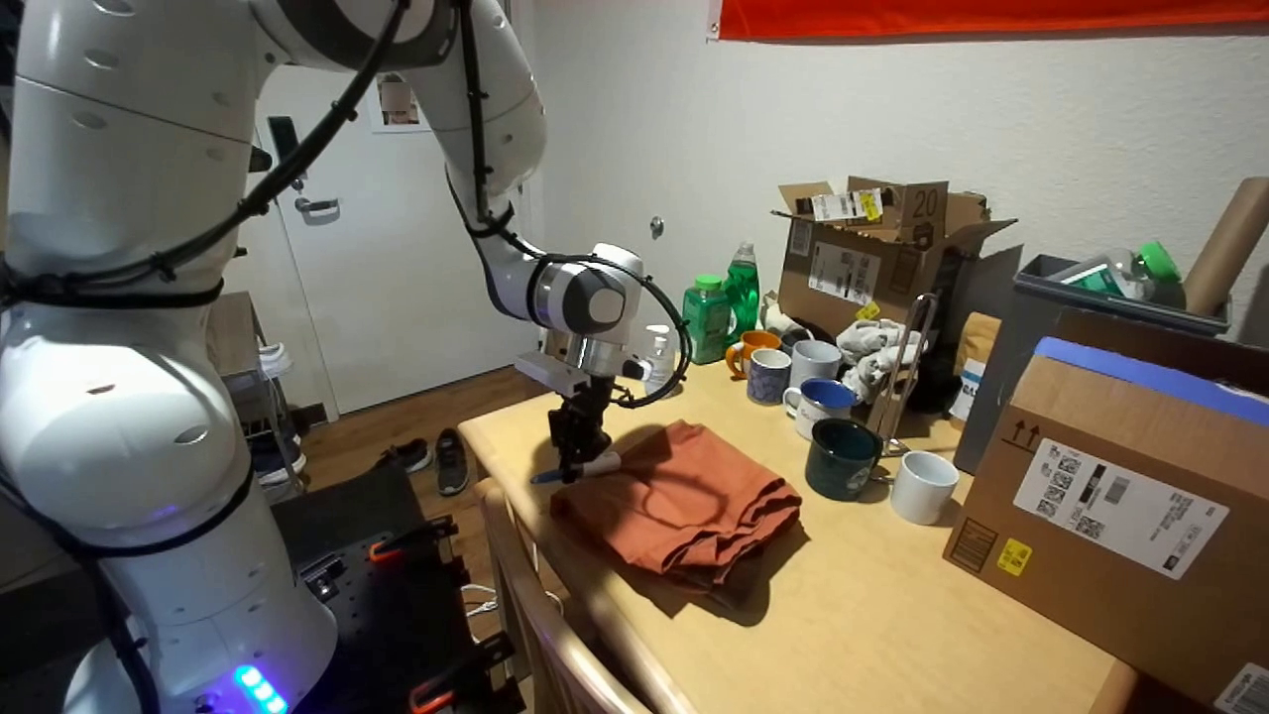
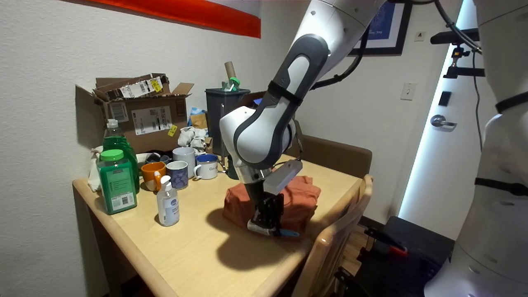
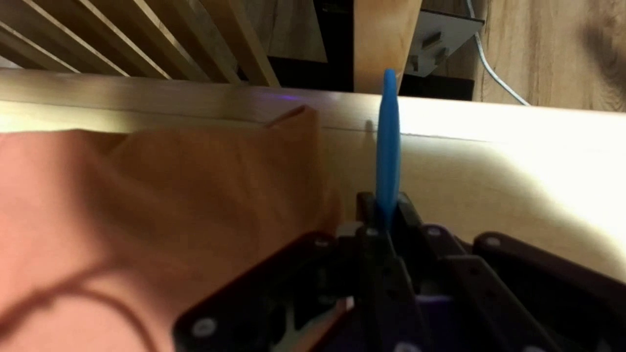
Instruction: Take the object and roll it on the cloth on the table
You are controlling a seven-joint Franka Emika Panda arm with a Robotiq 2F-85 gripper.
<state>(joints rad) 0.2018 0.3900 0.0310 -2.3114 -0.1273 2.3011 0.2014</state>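
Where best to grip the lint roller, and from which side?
Probably by the blue handle, from above, jaws across its width, as the gripper holds it, next to the white roll. The handle is slender and roughly level, so jaws fit either side, and the roll should be free to turn on the cloth.

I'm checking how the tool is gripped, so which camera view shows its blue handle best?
The wrist view: there the blue handle looms large, jutting clear of the hand that holds it. In both exterior views it shows small, poking out beside the hand.
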